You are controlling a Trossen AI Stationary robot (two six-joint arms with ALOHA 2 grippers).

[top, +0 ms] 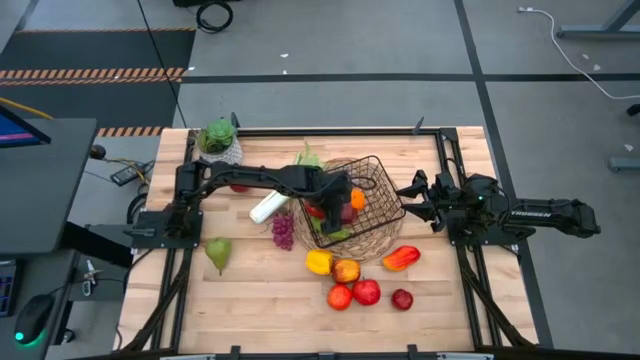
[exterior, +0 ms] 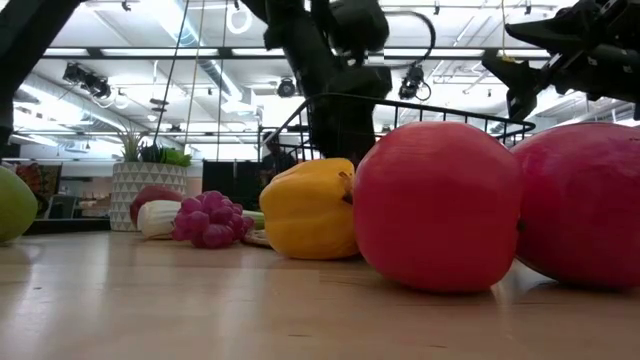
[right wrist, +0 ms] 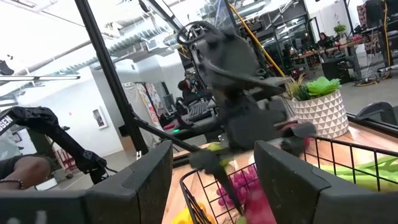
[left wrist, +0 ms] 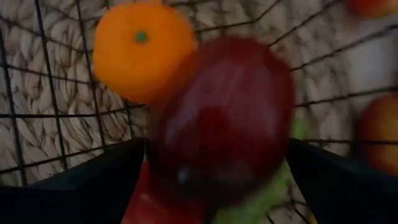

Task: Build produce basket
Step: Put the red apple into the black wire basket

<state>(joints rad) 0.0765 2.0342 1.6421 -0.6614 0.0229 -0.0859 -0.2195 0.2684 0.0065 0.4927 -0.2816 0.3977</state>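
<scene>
Left claw [top: 338, 203] inside basket [top: 385, 205], fingers spread around dark red apple [left wrist: 224, 124]; smooth, rigid, rolls easily, so grip across its widest part. Right claw [top: 415, 200] open, just beside the basket.

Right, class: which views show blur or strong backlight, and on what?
Left wrist view: the dark red apple between the fingers is smeared, while the orange is sharper. Low view: the nearest apple looms soft and oversized, and bright ceiling lights silhouette the left gripper. Right wrist view: the left gripper blurs.

left claw [top: 338, 200] spread, right claw [top: 408, 195] spread
</scene>
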